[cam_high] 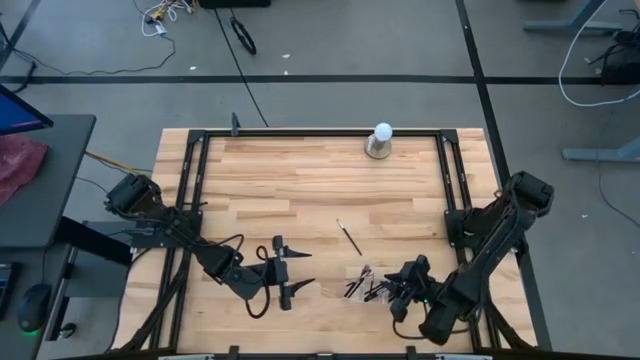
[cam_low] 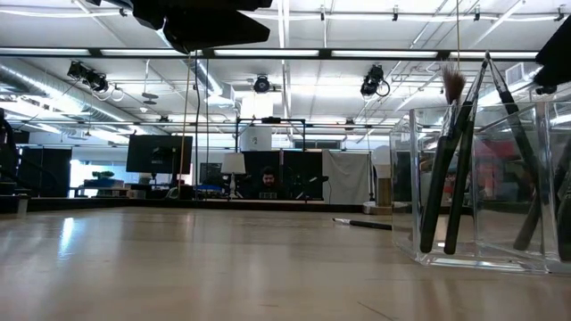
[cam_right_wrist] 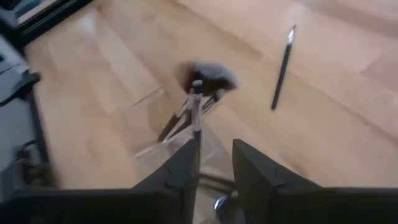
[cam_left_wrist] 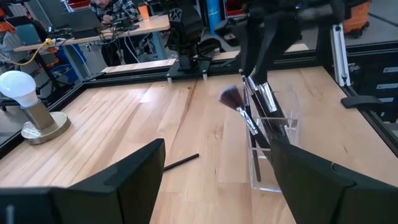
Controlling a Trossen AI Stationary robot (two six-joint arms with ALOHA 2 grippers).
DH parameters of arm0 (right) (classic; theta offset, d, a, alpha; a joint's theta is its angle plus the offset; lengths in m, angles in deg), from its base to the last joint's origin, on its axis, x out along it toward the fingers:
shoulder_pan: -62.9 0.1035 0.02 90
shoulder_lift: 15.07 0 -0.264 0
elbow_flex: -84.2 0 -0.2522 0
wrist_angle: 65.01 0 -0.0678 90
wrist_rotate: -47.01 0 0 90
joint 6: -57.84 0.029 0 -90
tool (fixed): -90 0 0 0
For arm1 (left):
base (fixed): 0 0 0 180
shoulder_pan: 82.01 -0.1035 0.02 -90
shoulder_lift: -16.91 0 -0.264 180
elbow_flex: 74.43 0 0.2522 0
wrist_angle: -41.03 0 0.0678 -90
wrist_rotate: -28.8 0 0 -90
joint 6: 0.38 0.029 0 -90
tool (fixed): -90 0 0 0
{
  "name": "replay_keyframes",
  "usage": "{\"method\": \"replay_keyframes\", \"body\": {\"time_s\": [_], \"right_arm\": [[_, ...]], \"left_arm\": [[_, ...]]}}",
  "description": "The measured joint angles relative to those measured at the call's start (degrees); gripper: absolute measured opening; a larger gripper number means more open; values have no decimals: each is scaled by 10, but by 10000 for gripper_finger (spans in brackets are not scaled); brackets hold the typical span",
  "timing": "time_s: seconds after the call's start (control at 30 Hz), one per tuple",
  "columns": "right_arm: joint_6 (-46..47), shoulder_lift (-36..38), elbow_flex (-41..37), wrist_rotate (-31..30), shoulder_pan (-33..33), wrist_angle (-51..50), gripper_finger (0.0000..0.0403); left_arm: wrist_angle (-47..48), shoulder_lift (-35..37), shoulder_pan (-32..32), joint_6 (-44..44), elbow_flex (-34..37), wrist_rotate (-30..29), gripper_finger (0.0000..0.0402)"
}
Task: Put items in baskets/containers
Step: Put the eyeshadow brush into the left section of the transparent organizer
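Most brushes already sit in the clear tray, near the table's front edge; one brush lies loose on the wood just beyond. My right gripper hangs over the tray, fingers nearly together, still closing, not gripping anything yet. Left gripper waits spread open nearby. No readable labels.

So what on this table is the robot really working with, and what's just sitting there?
Part of the job:
- clear tray holding several brushes
- one loose brush on the wood
- right gripper over the tray
- left gripper, open, waiting nearby

Just lying about:
- white bulb on grey base
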Motion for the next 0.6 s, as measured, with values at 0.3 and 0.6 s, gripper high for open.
{"method": "replay_keyframes", "body": {"time_s": [0.3, 0.6], "right_arm": [[-255, 38, 0, 131, -68, 202, 10], [-315, 14, 0, 268, -152, 169, 3]], "left_arm": [[0, 0, -5, -2, 0, 0, 291], [1, 0, -7, -4, 0, 2, 291]]}}
